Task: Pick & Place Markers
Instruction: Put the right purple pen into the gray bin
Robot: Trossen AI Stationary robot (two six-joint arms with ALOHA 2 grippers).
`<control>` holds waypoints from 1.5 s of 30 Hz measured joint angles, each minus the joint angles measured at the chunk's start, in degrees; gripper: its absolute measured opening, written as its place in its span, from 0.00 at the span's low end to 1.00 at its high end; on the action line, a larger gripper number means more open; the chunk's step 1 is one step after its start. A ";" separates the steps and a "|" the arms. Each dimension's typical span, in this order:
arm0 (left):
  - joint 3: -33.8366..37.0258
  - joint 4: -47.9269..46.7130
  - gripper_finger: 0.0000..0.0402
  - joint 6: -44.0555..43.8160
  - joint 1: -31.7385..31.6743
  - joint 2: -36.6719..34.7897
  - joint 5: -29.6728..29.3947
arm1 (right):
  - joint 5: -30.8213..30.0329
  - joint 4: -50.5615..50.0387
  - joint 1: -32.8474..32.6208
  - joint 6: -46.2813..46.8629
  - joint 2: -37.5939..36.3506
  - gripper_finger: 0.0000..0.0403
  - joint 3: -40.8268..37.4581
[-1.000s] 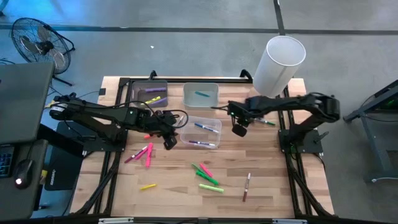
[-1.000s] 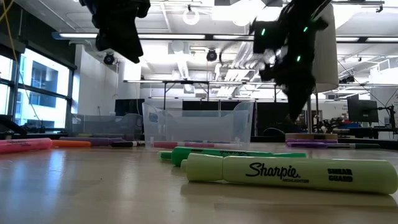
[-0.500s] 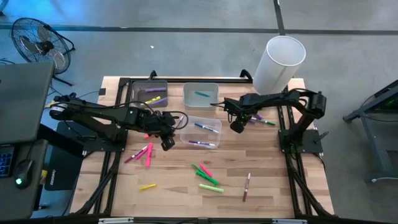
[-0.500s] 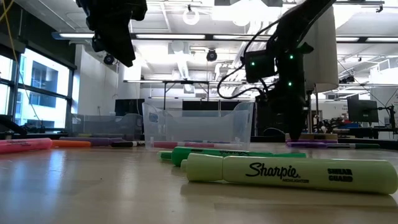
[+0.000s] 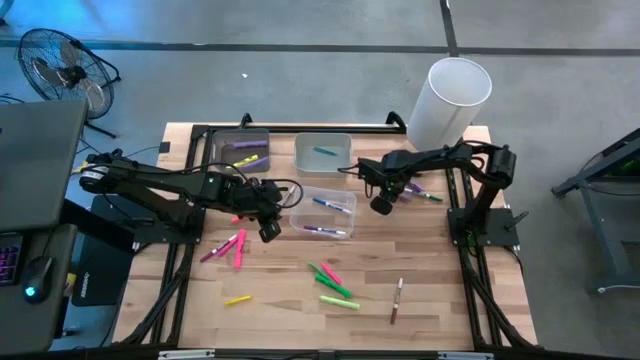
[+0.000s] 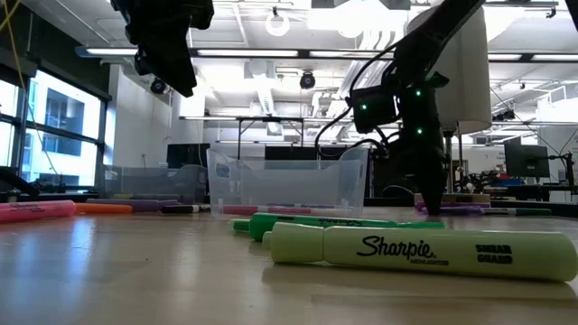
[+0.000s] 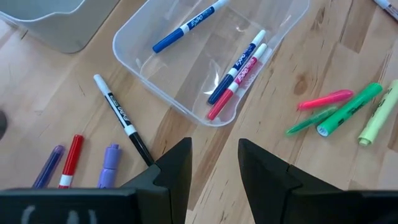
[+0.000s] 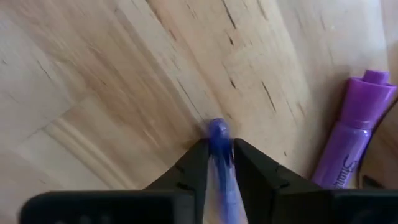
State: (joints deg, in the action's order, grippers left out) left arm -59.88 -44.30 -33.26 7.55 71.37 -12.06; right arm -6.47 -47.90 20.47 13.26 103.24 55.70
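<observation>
Right gripper (image 8: pixel 217 163) pinched a thin blue marker (image 8: pixel 219 140) at its tip (barely); it risked slipping onto the tabletop (image 8: pixel 93 93).

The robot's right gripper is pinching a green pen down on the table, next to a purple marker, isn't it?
Not green. The right wrist view shows the right gripper shut on a blue pen, held tip-down at the wooden table. A purple marker does lie beside it.
</observation>
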 joint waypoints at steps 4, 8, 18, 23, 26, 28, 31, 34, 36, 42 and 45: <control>0.00 -0.02 0.32 0.22 0.00 0.00 0.03 | -0.04 -0.65 -0.80 2.04 0.02 0.05 0.00; 0.00 -0.04 0.32 0.51 -0.04 -0.02 1.31 | -0.84 -1.07 -2.30 2.68 -1.73 0.06 -0.21; 0.00 -3.34 0.32 4.14 -0.10 -0.74 2.53 | 0.31 -1.18 -5.81 12.55 -17.73 0.04 0.34; 0.04 -5.00 0.32 8.28 -1.94 -0.63 3.06 | -7.21 -0.86 -7.86 12.92 -21.51 0.04 8.62; 0.04 -6.14 0.32 11.22 -4.04 -0.63 3.75 | -11.43 0.16 -8.64 9.29 -19.20 0.04 16.79; 0.04 -6.58 0.32 12.97 -5.40 -0.63 4.01 | -13.77 0.13 -8.75 6.18 -16.19 0.04 22.51; 0.04 -7.16 0.32 15.08 -7.13 -0.63 4.07 | -14.57 0.99 -8.17 1.22 -9.68 0.04 31.00; 0.96 -6.90 0.32 16.25 -8.07 -0.66 4.06 | -15.27 1.46 -7.53 -4.10 -2.50 0.04 38.54; 1.89 -6.91 0.32 16.33 -8.05 -0.89 3.99 | -15.70 1.74 -6.80 -7.26 2.15 0.04 43.02; 4.74 -6.81 0.32 16.31 -7.93 -0.98 3.72 | -15.13 1.14 -3.29 -13.18 13.92 0.08 51.94; 5.81 -6.87 0.32 16.01 -7.93 -0.98 3.57 | -13.73 1.11 -1.59 -13.31 17.41 0.10 52.98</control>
State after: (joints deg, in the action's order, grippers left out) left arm -54.07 -51.17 -17.26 -0.38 70.39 -8.48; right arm -20.20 -46.79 18.88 -0.05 120.65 108.68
